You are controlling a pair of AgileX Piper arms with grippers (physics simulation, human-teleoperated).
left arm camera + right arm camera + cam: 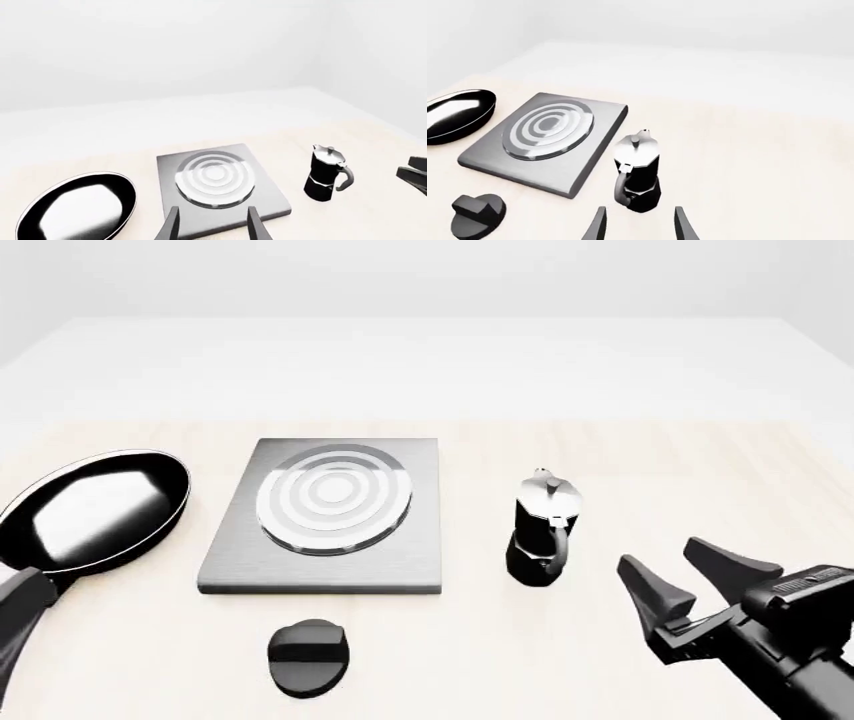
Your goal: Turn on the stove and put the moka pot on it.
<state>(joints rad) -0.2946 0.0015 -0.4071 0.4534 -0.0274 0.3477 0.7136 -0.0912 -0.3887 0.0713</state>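
Observation:
The stove (pixel 320 565) is a flat grey slab with a ringed round burner (pixel 334 498), lying left of centre on the table. Its black oval knob (pixel 311 657) sits apart, in front of the slab. The moka pot (pixel 545 530) stands upright on the table to the right of the stove, with its handle facing the near side. My right gripper (pixel 663 558) is open, near and to the right of the pot, touching nothing; in the right wrist view the pot (pixel 637 172) stands just ahead of the fingers. My left gripper (pixel 212 225) is open and empty, facing the stove (pixel 220 200).
A glossy black frying pan (pixel 87 508) lies on the table left of the stove. A pale wall rises behind the table's far edge.

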